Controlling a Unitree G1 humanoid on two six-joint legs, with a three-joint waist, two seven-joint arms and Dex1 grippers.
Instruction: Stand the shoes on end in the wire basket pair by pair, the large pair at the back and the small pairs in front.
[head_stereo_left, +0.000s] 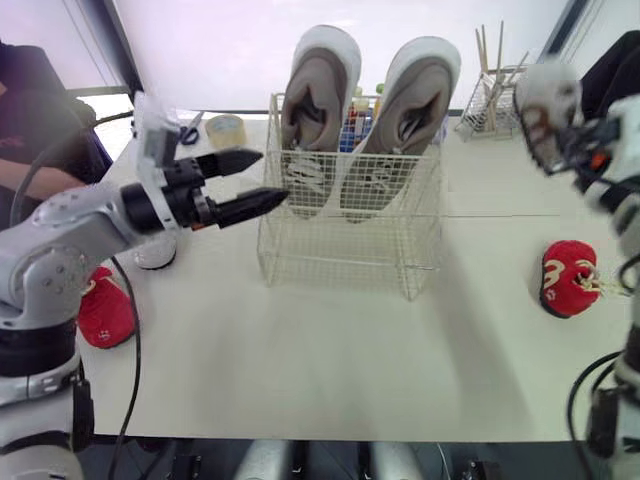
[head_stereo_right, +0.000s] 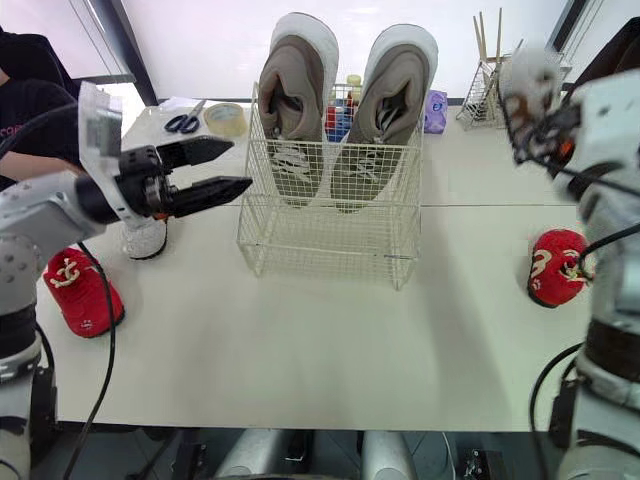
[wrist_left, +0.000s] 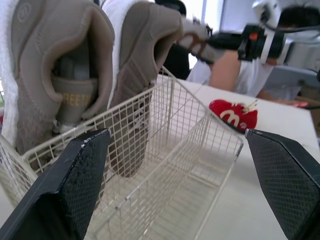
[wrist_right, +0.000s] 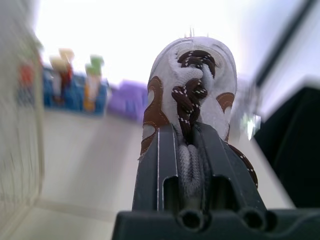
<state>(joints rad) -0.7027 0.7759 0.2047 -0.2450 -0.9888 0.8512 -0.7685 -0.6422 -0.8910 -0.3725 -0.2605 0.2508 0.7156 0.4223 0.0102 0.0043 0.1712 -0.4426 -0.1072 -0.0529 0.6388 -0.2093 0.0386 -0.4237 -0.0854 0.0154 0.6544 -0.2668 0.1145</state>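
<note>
A white wire basket (head_stereo_left: 340, 258) stands mid-table with two large grey-brown shoes (head_stereo_left: 318, 110) (head_stereo_left: 415, 110) upright along its back. My left gripper (head_stereo_left: 272, 177) hovers open at the basket's left side, nothing between its fingers (wrist_left: 75, 185). My right gripper (wrist_right: 186, 135) is raised at the far right, shut on a small white shoe with brown laces (wrist_right: 192, 85) (head_stereo_left: 545, 105). One small red shoe (head_stereo_left: 568, 277) lies on the table's right side, another (head_stereo_left: 103, 308) near the left edge. A small white shoe (head_stereo_right: 146, 237) sits behind my left arm.
Behind the basket stand coloured bottles (head_stereo_left: 358, 120) and a purple packet (head_stereo_right: 433, 110). A wire rack with sticks (head_stereo_left: 490, 100) is at the back right. Scissors (head_stereo_right: 182, 122) and a tape roll (head_stereo_right: 224, 117) lie at the back left. A person (head_stereo_left: 30, 120) sits at the left.
</note>
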